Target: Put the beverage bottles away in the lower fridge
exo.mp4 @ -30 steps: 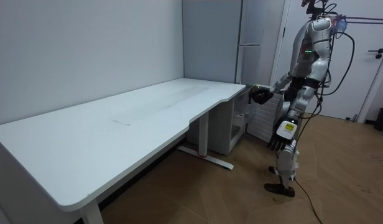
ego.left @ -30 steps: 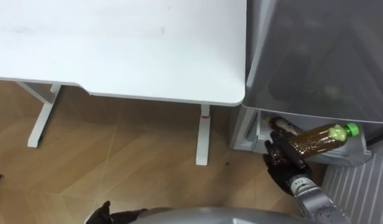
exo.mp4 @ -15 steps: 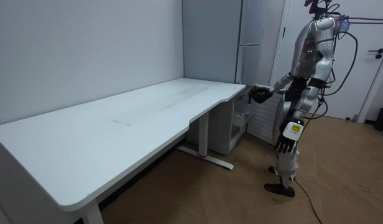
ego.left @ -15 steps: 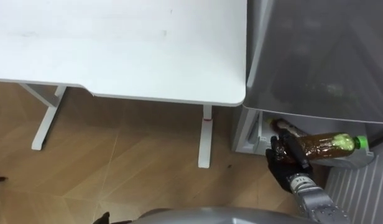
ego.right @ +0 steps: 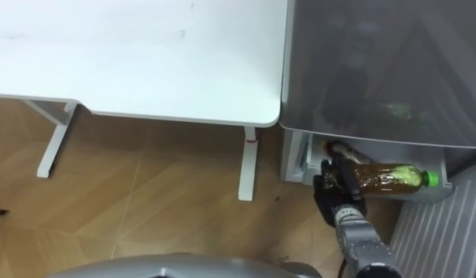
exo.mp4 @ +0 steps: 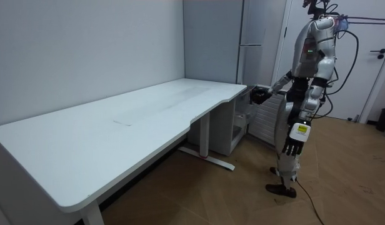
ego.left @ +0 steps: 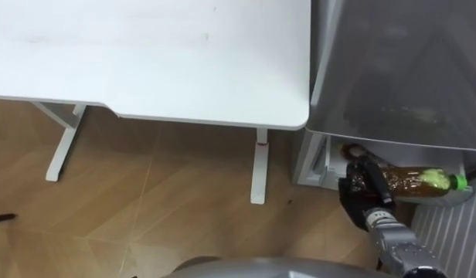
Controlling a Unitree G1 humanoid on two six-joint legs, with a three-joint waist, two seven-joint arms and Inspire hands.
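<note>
A brown drink bottle (ego.left: 412, 179) with a green cap lies level in my right hand (ego.left: 360, 189), whose fingers are curled round its lower end. The hand holds it at the open lower compartment (ego.left: 319, 158) of the grey fridge (ego.left: 400, 69), cap pointing right. Behind the hand, a second brown bottle (ego.left: 354, 151) lies inside that compartment, partly hidden. In the room view I stand upright facing the fridge (exo.mp4: 255, 37), my right hand (exo.mp4: 260, 95) stretched to it. My left hand (exo.mp4: 292, 145) hangs by my side with relaxed fingers.
The white desk (ego.left: 161, 54) abuts the fridge on its left, with a desk leg (ego.left: 259, 166) close to the compartment. A white ribbed panel (ego.left: 447, 239) stands at the lower right. Wooden floor (ego.left: 145, 208) lies open under and before the desk.
The bottle has tipped from slanted to level and moved right, deeper at the lower compartment. My left arm has swung back slightly at my side.
</note>
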